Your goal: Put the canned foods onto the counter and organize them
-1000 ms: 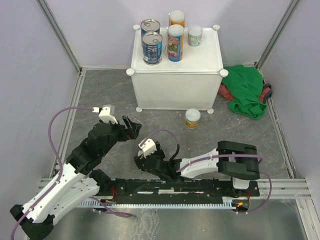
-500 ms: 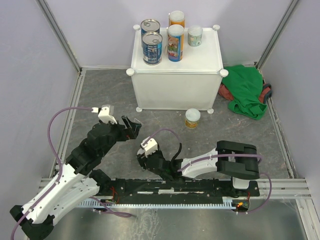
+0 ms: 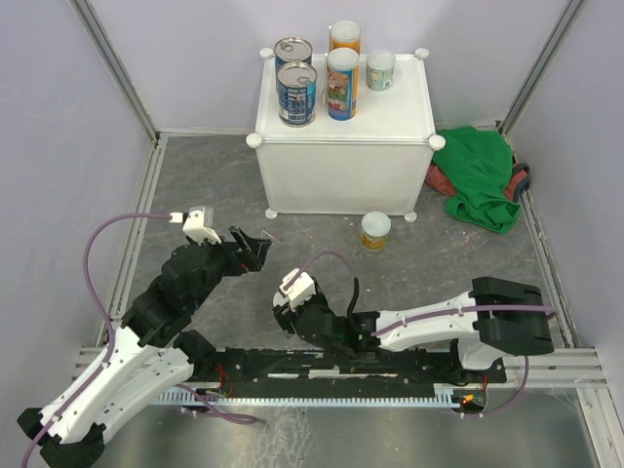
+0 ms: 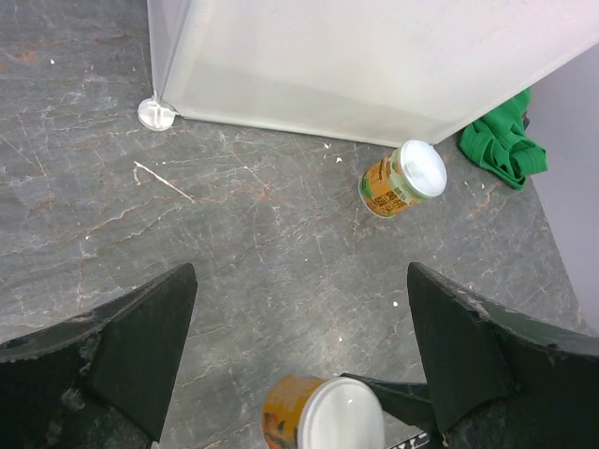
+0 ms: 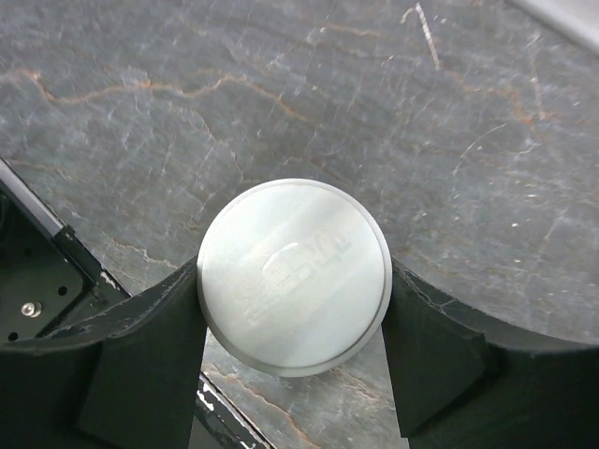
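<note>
My right gripper [image 5: 295, 309] is shut on a can with a pale lid [image 5: 294, 276], one black finger on each side of it, just above the grey floor. From the left wrist that same can [image 4: 323, 416] shows its orange label at the bottom edge. In the top view my right gripper [image 3: 292, 310] sits low near the front rail, and its wrist hides the can. My left gripper [image 3: 255, 246] hangs open and empty [image 4: 299, 281] to its left. The counter [image 3: 341, 175] carries several cans, two of them dark blue [image 3: 296, 93]. One orange-labelled can [image 3: 374, 231] [image 4: 402, 178] stands on the floor by the counter's front.
A green cloth [image 3: 478, 175] [image 4: 501, 150] lies bunched on the floor right of the counter. The counter's corner foot [image 4: 156, 114] rests on the floor ahead of my left gripper. The black rail [image 3: 341, 366] with both arm bases runs along the near edge.
My right gripper has shut on the pale-lidded can, and its arm has stretched out with the elbow swung right. The left arm has shifted slightly left, still open.
</note>
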Tool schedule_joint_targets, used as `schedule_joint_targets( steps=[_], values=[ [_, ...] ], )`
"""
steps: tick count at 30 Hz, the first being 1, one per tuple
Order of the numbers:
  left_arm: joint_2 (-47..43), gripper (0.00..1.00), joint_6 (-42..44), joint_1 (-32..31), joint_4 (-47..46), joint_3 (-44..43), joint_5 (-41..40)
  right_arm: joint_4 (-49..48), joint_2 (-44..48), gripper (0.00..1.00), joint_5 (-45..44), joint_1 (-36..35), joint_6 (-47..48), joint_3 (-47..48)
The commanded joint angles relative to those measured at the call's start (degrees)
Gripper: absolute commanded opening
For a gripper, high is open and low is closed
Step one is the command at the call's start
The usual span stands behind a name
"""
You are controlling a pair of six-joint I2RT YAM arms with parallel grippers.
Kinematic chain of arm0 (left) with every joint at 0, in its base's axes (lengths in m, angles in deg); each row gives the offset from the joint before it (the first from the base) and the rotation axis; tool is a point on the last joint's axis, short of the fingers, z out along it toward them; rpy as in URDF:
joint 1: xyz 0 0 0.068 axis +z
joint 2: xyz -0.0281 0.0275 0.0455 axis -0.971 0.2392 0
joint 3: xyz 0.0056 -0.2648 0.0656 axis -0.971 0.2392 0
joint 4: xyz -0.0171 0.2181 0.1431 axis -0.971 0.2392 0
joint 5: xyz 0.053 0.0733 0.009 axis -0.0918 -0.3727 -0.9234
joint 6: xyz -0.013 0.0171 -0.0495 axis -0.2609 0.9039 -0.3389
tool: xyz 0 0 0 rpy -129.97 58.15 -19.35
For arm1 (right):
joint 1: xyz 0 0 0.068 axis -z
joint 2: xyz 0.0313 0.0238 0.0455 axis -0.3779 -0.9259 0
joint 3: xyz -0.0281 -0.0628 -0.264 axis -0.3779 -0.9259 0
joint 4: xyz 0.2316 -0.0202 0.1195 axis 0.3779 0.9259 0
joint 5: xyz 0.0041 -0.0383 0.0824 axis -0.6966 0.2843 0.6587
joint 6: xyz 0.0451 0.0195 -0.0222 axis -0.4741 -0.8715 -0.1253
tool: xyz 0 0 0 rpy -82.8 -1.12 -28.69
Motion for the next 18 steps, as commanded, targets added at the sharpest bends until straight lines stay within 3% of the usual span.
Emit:
schedule_joint_targets(
  steps=[1,8,18],
  values=[
    [-1.3,0.99,-1.9,-0.2,-1.3,0.0,-1.2,0.5,5.8,0.13,-3.8,-0.1,1.6,2.8],
    [-1.9,0.99,-2.1,-0.2,-0.6,-0.3,-0.8,6.3,12.1,0.02,-6.6,-0.3,3.0,4.5],
    [-2.7,0.99,-2.6,-0.2,0.3,-0.2,-0.6,14.7,21.9,0.01,-11.4,-0.3,7.6,7.9]
  ],
)
